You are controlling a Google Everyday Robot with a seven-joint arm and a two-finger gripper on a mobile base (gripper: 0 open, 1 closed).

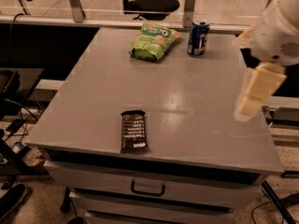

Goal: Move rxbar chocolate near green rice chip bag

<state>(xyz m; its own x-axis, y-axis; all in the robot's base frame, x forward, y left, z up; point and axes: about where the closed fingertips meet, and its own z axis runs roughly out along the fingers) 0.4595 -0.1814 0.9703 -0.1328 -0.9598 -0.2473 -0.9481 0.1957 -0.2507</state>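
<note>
The rxbar chocolate (133, 130) lies flat in its black wrapper at about seven o'clock on the grey table (196, 101), close to the front edge, its long side running away from that edge. Rows of white text cover it, but I can't read them.

The green rice chip bag (153, 41) sits far across the table at about eleven o'clock, puffy, with white lettering too blurred to read and pictures of round chips. Just beside it at one o'clock stands a blue soda can (198, 38), upright, with a red and white mark.

The hand (254, 94) hangs over the table's right edge at three o'clock, cream-coloured, pointing down and a little inward, well apart from the bar. It holds nothing; whether it is open or closed I cannot tell.

Bare tabletop lies between bar and bag. Below the front edge is a drawer with a dark handle (147, 189). A black office chair (149, 1) stands beyond the table.
</note>
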